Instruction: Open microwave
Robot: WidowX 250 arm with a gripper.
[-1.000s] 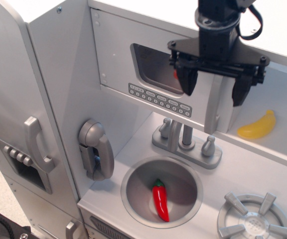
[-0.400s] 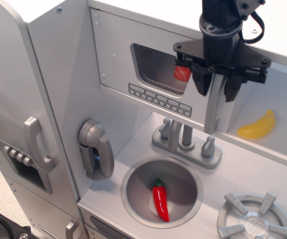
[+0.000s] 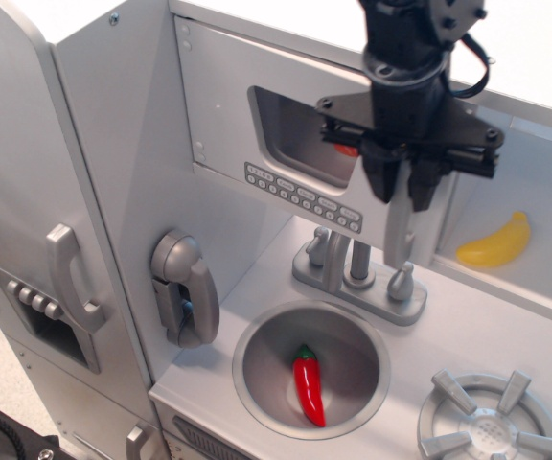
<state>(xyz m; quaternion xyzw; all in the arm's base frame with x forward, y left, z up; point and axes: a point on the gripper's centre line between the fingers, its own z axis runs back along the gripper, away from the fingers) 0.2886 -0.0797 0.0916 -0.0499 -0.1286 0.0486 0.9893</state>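
The microwave [image 3: 228,105] is a grey compartment high in the toy kitchen. Its wide door has a rounded clear window [image 3: 290,134], a row of small buttons [image 3: 300,196] and a vertical silver handle [image 3: 401,225] at its right edge. The door stands slightly ajar, its right edge swung out from the compartment. My black gripper [image 3: 402,187] comes down from above and its two fingers are shut on the top of the handle. A red object shows dimly behind the window, mostly hidden by the gripper.
A yellow banana [image 3: 496,241] lies on the shelf right of the door. Below are a faucet [image 3: 357,273], a round sink [image 3: 257,359] holding a red chili pepper [image 3: 309,385], and a stove burner [image 3: 492,422]. A toy phone [image 3: 185,287] and the fridge door [image 3: 17,240] are at left.
The gripper's fingers closed from wide open onto the door handle, then moved left and outward with it. The door's right edge has swung out a little.
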